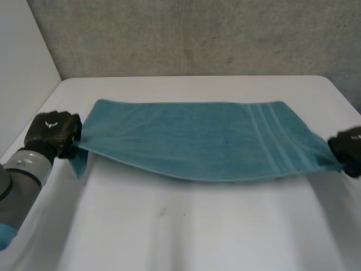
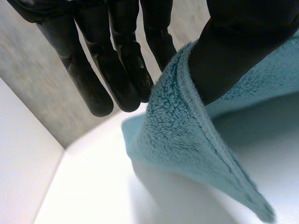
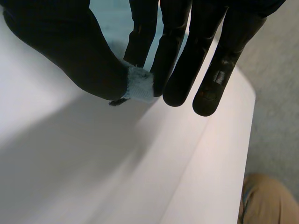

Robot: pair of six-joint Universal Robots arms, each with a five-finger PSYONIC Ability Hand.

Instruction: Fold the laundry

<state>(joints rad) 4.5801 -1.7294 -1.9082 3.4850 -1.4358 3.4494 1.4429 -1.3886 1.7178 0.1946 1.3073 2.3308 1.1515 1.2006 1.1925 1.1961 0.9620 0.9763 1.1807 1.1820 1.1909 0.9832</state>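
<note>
Left hand (image 1: pixel 52 134), at the end of the grey arm with a light-blue cap: its thumb presses the hemmed edge of a teal towel (image 1: pixel 197 138) against the fingers, so the hand is closed on the cloth at the near left corner. In the left wrist view the hand (image 2: pixel 117 70) has its long fingers nearly straight, with the towel (image 2: pixel 187 135) caught by the thumb; the fluffy corner droops from the grip toward the white table (image 2: pixel 93 186). Right hand (image 1: pixel 347 149): it grips the near right corner of the same towel. In the right wrist view this hand (image 3: pixel 70 51) pinches a small tuft of the towel (image 3: pixel 140 84) between thumb and one finger, while the other fingers hang straight alongside, above the table (image 3: pixel 93 163). Between the two hands the towel is stretched across the table (image 1: pixel 186 231), its near edge raised and sagging in a shallow curve at the middle. Its far edge lies on the surface toward the grey concrete wall (image 1: pixel 197 34). A band of woven stripes (image 1: pixel 271 135) crosses the towel near its right end. Beyond the table's edge, in the right wrist view, a tan rounded shape (image 3: pixel 266 200) sits over the grey floor; what it is cannot be told.
</note>
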